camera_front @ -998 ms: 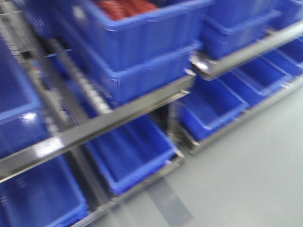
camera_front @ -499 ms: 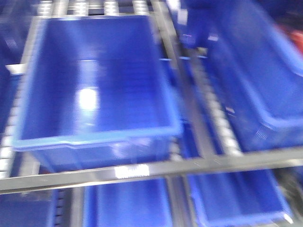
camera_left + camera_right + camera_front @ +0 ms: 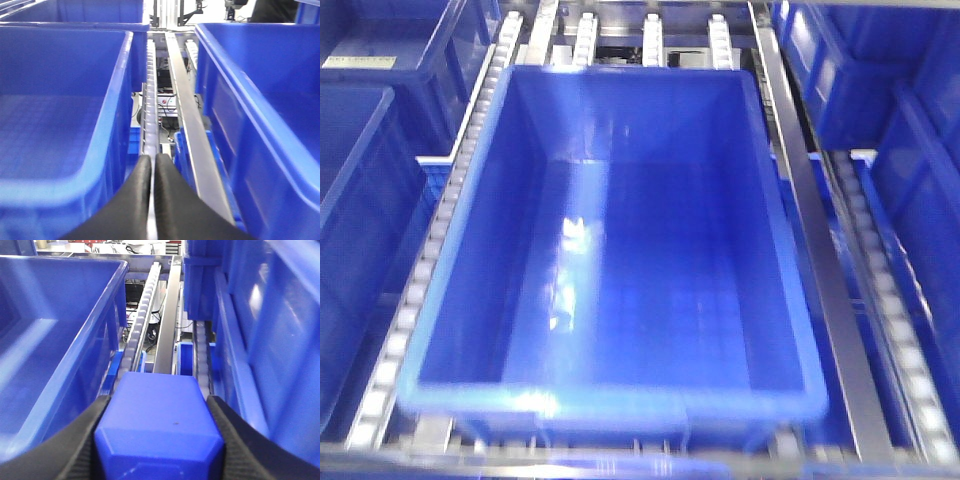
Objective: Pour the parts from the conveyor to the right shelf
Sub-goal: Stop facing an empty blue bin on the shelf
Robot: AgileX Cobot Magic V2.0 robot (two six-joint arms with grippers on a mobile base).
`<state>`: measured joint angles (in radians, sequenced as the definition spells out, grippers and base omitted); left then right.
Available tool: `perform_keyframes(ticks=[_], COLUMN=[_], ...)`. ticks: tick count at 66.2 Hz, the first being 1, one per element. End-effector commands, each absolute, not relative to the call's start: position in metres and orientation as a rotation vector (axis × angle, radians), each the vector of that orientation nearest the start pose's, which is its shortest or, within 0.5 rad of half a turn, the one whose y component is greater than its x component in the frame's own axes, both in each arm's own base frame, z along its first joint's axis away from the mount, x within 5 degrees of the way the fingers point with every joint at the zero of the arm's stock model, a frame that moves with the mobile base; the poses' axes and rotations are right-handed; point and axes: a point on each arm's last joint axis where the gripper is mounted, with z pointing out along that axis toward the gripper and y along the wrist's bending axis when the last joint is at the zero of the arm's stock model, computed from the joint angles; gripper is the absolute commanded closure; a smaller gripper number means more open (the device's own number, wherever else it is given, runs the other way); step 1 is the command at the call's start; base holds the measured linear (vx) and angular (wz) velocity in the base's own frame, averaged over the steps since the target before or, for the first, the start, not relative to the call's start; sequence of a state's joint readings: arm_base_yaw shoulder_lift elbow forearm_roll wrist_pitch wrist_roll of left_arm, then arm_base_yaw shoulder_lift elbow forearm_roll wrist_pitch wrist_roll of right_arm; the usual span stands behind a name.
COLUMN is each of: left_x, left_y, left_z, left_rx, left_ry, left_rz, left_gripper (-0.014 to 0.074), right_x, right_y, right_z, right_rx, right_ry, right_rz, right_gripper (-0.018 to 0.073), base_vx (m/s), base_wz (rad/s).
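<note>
In the right wrist view my right gripper (image 3: 158,398) is shut on a bright blue block (image 3: 157,420), one of the parts, which fills the gap between both black fingers. It hangs over the right shelf's roller lane (image 3: 142,320), between two blue tubs. My left gripper (image 3: 152,159) is shut with nothing between its fingers, over another roller lane (image 3: 150,100). The front view looks down into a large blue tub (image 3: 620,405) with nothing visible inside. Neither gripper shows in that view. The conveyor is out of view.
Steel rails (image 3: 820,270) and white rollers (image 3: 420,290) flank the tub. More blue tubs stand at left (image 3: 360,200) and right (image 3: 920,150). Tub walls rise close on both sides of each gripper (image 3: 115,125) (image 3: 260,340). Cables and equipment show below the lanes.
The front view has swung from an oblique, blurred look at racks and grey floor to a steady look straight down into one blue tub on the rollers.
</note>
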<state>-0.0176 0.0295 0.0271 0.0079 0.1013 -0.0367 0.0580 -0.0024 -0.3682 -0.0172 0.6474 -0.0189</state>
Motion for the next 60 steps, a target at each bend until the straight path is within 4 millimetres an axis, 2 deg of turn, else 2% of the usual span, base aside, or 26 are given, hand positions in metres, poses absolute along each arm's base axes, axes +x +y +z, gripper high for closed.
perform_keyframes(ticks=[1, 26, 60], left_x=[0.0606, 0.0606, 0.0606], left_y=[-0.0015, -0.0015, -0.0015], left_z=[0.2059, 0.2059, 0.2059], left_rx=[-0.016, -0.016, -0.016], left_ry=[1.561, 1.561, 1.561], left_rz=[-0.055, -0.055, -0.055], left_gripper=[0.0602, 0.0602, 0.0602], right_x=[0.0232, 0.0232, 0.0232], right_y=[0.0001, 0.0001, 0.0001], right_z=[0.2897, 0.2897, 0.2897], right_rx=[-0.072, -0.072, -0.072], right_ry=[1.669, 1.669, 1.669], right_rz=[0.001, 0.001, 0.002], right_gripper=[0.0564, 0.0564, 0.0564], base_vx=[0.23, 0.17, 0.02], base_wz=[0.07, 0.00, -0.01])
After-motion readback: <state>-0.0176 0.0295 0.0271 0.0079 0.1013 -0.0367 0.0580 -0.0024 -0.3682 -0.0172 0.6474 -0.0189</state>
